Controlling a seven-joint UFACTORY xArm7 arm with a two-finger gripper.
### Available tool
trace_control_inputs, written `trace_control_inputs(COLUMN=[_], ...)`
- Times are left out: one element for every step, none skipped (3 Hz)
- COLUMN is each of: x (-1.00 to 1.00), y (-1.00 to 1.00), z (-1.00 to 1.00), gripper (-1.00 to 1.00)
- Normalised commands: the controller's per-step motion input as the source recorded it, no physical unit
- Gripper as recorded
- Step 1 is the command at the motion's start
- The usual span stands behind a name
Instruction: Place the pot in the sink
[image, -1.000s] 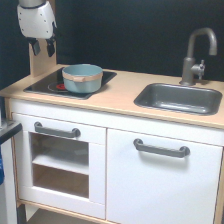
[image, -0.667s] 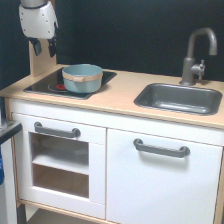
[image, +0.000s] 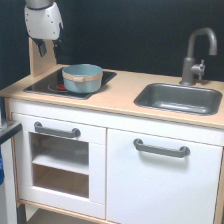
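Observation:
The pot (image: 82, 78), blue-grey with a tan band round its rim, stands upright on the black stove plate (image: 40, 86) at the exterior view's left. The sink (image: 180, 98), a dark grey basin set in the wooden counter, lies at the exterior view's right with a curved grey faucet (image: 197, 52) behind it. My gripper (image: 49, 48) hangs above and behind the stove's far left corner, well to the left of the pot and not touching it. Its dark fingers point down with nothing between them; they look slightly apart.
The wooden counter (image: 120, 97) runs between the stove plate and the sink. A tall wooden board (image: 41, 62) stands behind the stove at the left, close to the gripper. Below are white cabinet doors with grey handles (image: 161, 148).
The gripper has drifted a little to the exterior view's right, toward the pot. The pot stays where it was on the stove plate.

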Motion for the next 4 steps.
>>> trace_control_inputs(x=[0.44, 0.15, 0.0, -0.02], y=[0.28, 0.32, 0.34, 0.23], z=[-0.4, -0.63, -0.87, -0.96], gripper=[1.0, 1.0, 1.0, 1.0])
